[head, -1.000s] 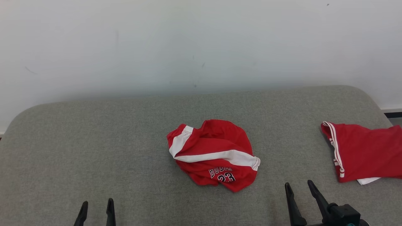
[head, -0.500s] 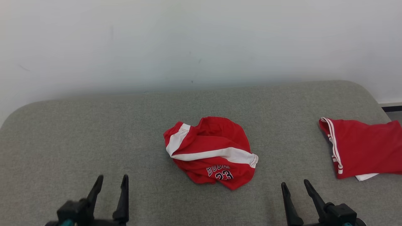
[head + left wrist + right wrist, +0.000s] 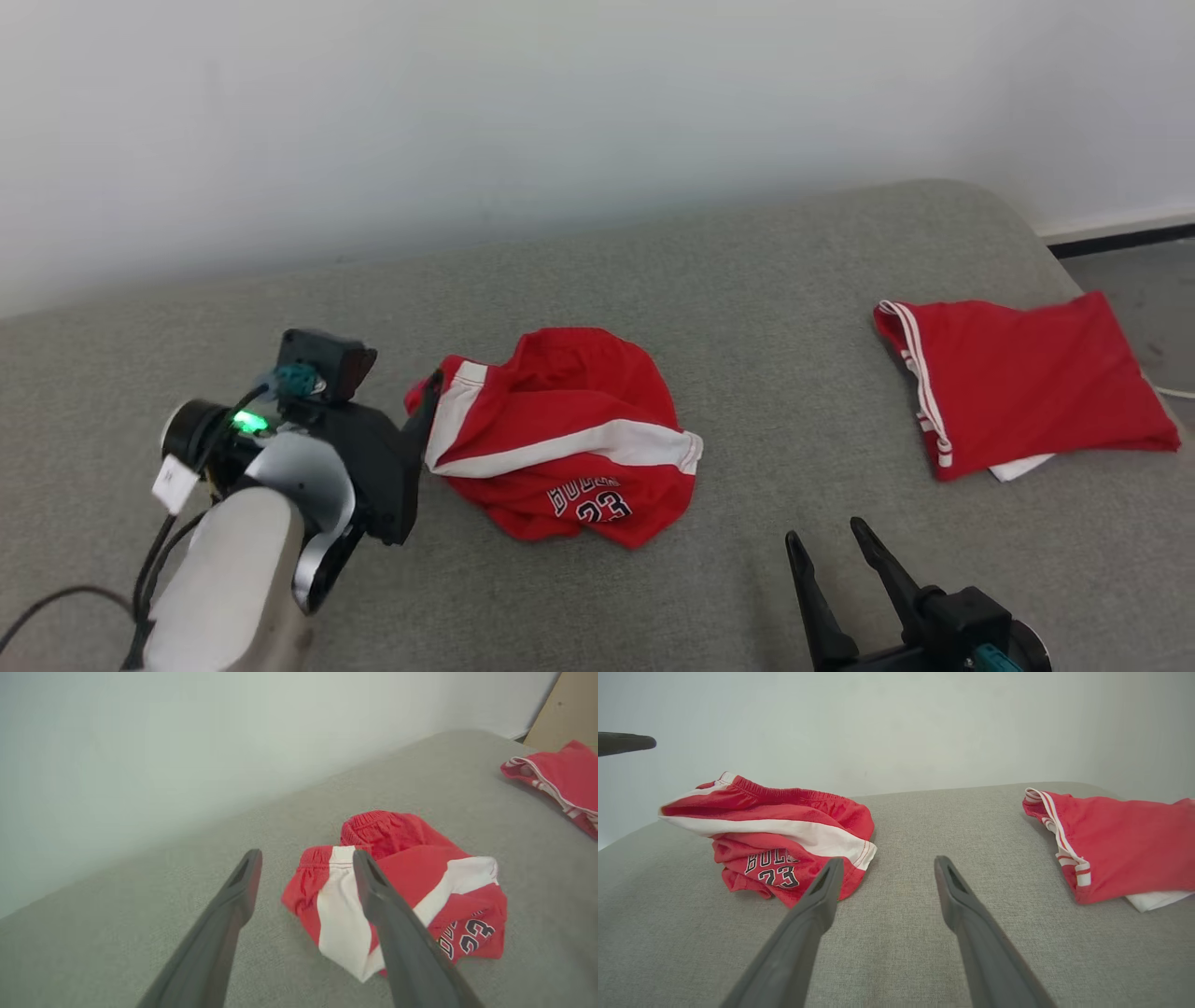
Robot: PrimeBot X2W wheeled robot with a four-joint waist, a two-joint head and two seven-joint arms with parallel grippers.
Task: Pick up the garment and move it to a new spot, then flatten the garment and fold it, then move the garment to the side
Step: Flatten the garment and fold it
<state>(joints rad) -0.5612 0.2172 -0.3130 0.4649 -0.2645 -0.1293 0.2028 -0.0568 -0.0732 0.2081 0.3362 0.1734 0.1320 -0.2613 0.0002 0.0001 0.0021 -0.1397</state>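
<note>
A pale wall (image 3: 560,112) runs behind the grey fabric-covered table (image 3: 747,280), and the crumpled red shorts (image 3: 560,439) at about the table's middle serve as the reference for everything else. Well to the right of the shorts, near the table's right end, lies a folded red garment (image 3: 1027,383) with white trim, apart from them. The shorts sit in a loose heap, longer left to right than front to back, with 1 broad white stripe (image 3: 569,448) crossing them along that axis and the number 23 on the side nearest the robot. The left gripper (image 3: 307,855) is at the shorts' left end, jaws spread wide: in the left wrist view 1 finger lies across the white-striped corner and the other over bare table, though whether either touches cloth cannot be told. The right gripper (image 3: 824,532) hangs to the right of the shorts and closer to the robot, clear of them, jaws also wide and empty. The left arm is plainly nearer, so the pick looks to be its job, closing on that left corner.
</note>
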